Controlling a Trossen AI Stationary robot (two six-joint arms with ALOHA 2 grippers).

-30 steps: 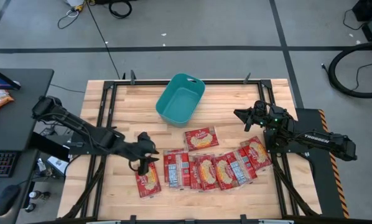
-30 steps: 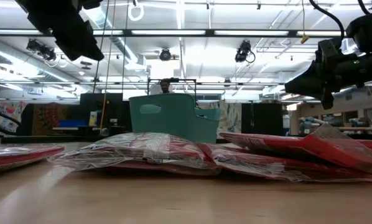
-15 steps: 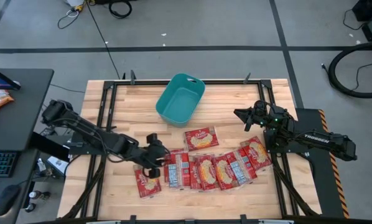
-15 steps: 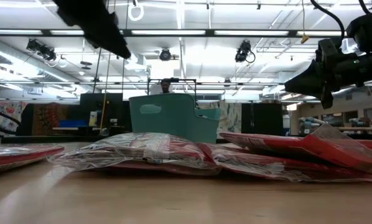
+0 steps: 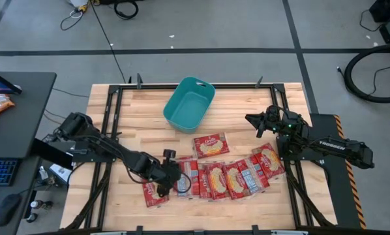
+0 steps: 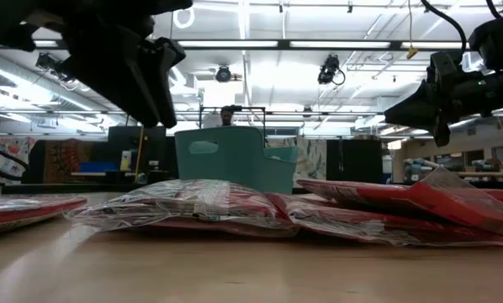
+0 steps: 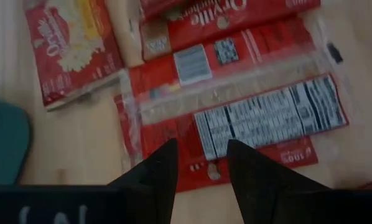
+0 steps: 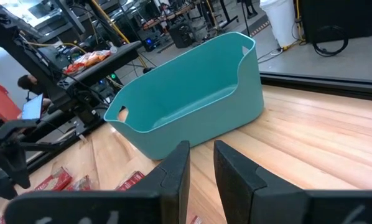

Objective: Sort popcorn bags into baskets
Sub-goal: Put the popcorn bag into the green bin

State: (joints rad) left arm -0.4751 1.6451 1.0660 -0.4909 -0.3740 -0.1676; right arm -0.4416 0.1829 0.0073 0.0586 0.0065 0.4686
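Desk: we see a pale wooden desk [image 5: 117,117] from above, with both dark arms over it.
Basket: a teal-green plastic rectangular tub [image 5: 189,104] stands at the far middle, nothing visible inside it.
Packets: flat red popcorn packets with cream-yellow centre panels [image 5: 229,178] lie overlapping in a row along the near edge; one more packet [image 5: 210,145] lies apart, between the row and the tub.
Left gripper: the left gripper [image 5: 175,177] hangs over the row's left end, fingers [image 7: 156,171] parted, holding nothing, above a packet showing its nutrition label [image 7: 260,121].
Right gripper: the right gripper [image 5: 254,120] waits at the desk's right side, fingers slightly apart, facing the tub.
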